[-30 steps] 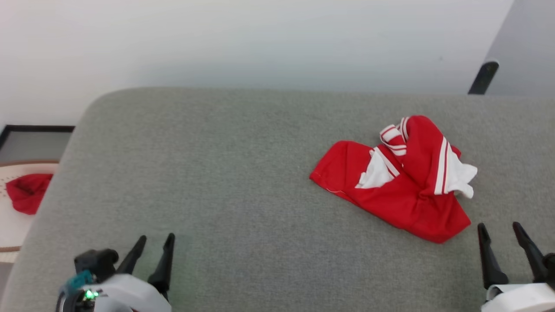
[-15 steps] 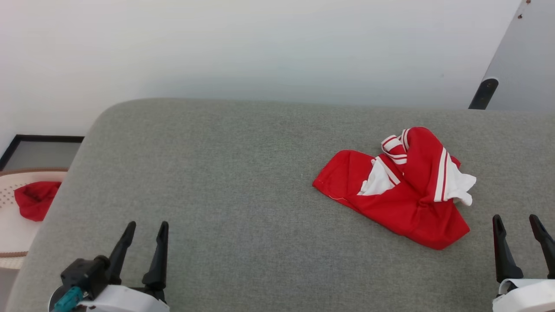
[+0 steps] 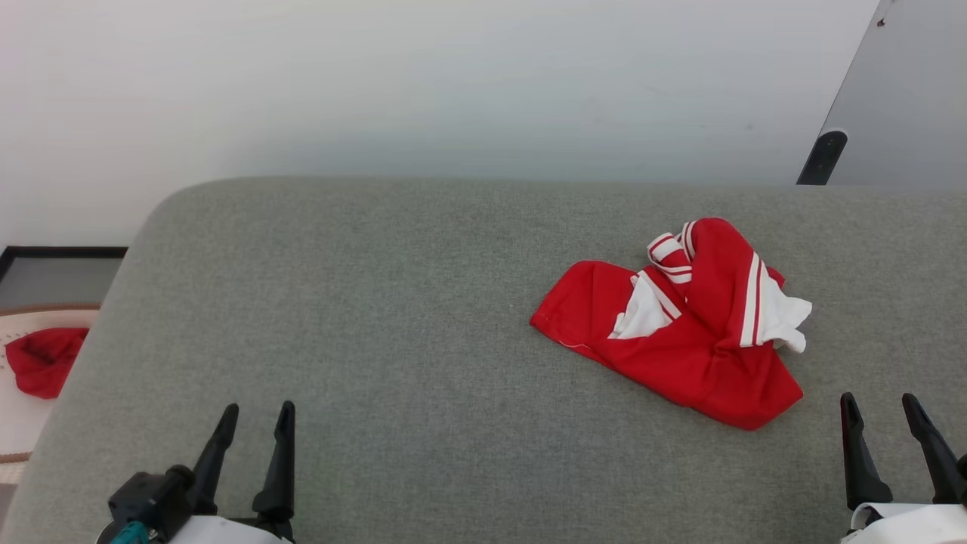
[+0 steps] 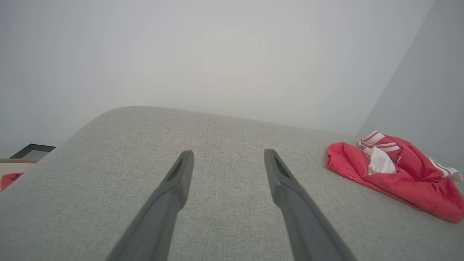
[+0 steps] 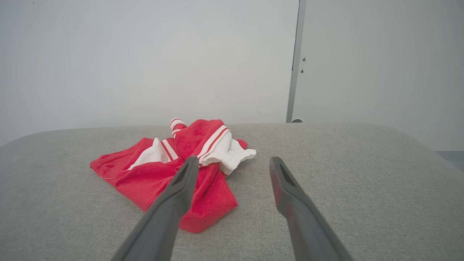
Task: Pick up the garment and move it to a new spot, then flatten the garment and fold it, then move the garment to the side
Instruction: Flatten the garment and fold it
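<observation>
Looks-wise, both arms run the same kit. The left gripper (image 3: 258,408), down at 7 o'clock in the head view, has two long matte black fingers (image 3: 215,453), chunky at the base and tapering to slim rounded tips. They grow out of a smooth white wrist shell (image 3: 219,531). On its 9 o'clock side sits a lumpy black housing (image 3: 151,495) with a little teal connector (image 3: 125,533) poking out underneath. The right gripper (image 3: 878,399), at 5 o'clock, has the same black fingers and a white cuff (image 3: 906,525). Up close in the wrist views the fingers read more charcoal grey, with a shallow recessed slot (image 4: 177,168) on the inner face near each tip.
</observation>
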Controlling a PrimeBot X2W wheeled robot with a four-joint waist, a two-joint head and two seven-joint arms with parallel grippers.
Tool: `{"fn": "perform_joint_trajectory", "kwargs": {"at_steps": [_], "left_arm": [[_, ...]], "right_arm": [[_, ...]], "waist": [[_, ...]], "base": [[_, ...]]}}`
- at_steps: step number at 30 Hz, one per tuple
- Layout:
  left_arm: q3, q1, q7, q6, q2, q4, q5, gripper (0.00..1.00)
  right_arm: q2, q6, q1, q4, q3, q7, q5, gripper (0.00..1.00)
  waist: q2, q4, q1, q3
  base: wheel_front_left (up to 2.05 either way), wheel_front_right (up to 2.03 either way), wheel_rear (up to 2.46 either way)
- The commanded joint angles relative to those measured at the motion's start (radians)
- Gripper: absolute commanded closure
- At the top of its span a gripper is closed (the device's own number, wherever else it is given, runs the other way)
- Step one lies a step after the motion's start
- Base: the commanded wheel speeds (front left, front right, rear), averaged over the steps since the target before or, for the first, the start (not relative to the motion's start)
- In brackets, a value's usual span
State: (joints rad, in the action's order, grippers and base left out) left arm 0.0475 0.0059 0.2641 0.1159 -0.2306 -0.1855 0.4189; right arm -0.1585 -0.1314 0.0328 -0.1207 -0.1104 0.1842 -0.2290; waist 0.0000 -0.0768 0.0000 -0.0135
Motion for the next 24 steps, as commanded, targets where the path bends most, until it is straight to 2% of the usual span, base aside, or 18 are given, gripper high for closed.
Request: {"fn": "perform_joint_trajectory", "kwargs": {"at_steps": [1,16,20,24], "left_arm": [[-0.006,0.011,0.0,0.007,0.001,0.001,-0.008,0.0],[-0.02,0.019,0.0,0.016,0.014,0.002,-0.024,0.0],[-0.03,0.026,0.0,0.014,0.023,0.001,-0.019,0.0],[-0.027,0.012,0.0,0.015,0.028,-0.002,-0.024,0.0]], "right_arm": [[0.001,0.001,-0.007,-0.003,0.002,0.004,-0.002,0.0],[-0.007,0.001,-0.025,-0.021,0.029,-0.001,0.0,0.0],[-0.057,0.001,-0.096,-0.042,0.078,-0.076,0.009,0.0],[-0.114,0.001,-0.201,-0.082,0.103,-0.235,-0.02,0.0]], "waist": [[0.0,0.001,0.0,0.004],[0.0,0.002,0.0,0.012],[0.0,0.015,0.0,-0.001],[0.0,0.017,0.0,-0.017]], "base": [[0.0,0.0,0.0],[0.0,0.0,0.0],[0.0,0.0,0.0],[0.0,0.0,0.0]]}}
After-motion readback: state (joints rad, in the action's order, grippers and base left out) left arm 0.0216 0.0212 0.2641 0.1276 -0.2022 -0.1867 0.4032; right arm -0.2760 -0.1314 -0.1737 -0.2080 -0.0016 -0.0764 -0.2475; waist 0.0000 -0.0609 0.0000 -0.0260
